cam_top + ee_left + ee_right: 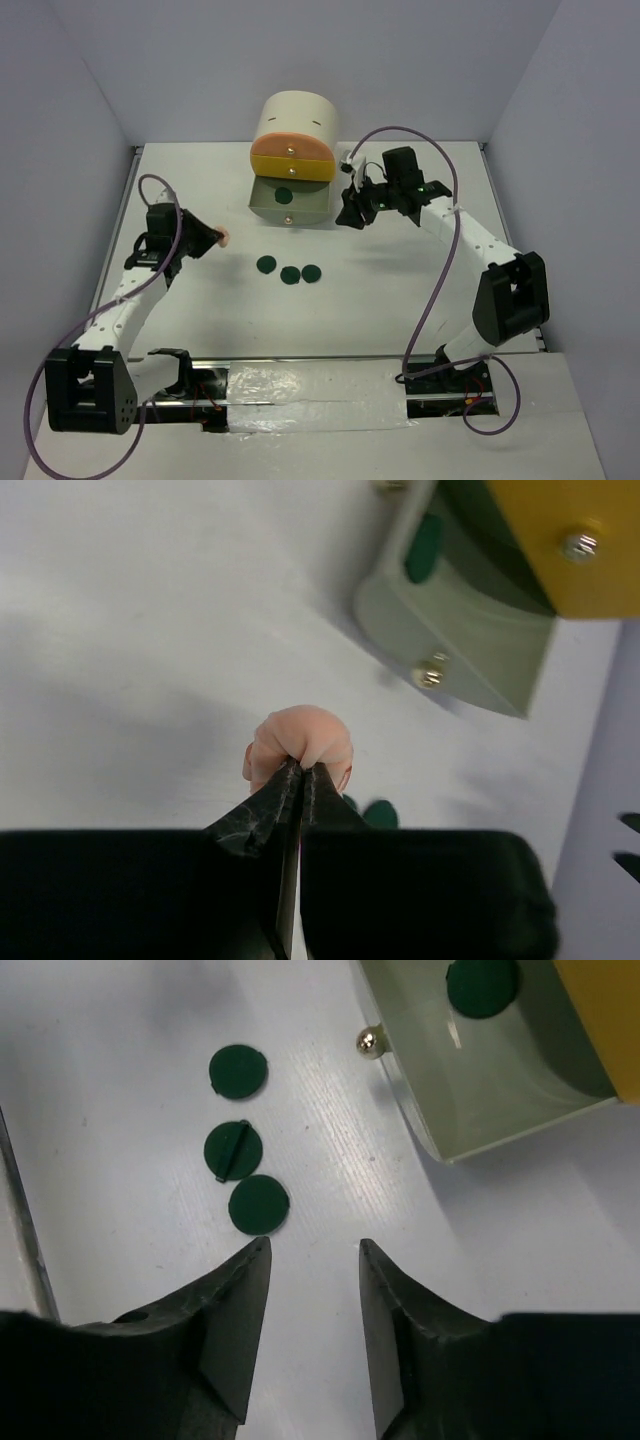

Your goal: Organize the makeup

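Note:
Three dark green discs lie in a row on the white table; they also show in the right wrist view. A fourth green disc lies in the open pale-green bottom drawer of the cream cabinet; it also shows in the right wrist view. My left gripper is shut on the peach round puff, held left of the discs. My right gripper is open and empty just right of the drawer, above bare table. Sticks, palettes and the pinkish square are out of view.
The cabinet stands at the back middle with a shut orange drawer and a yellow drawer above the open one. A small brass knob sticks out of the open drawer's front. Grey walls close the table on three sides.

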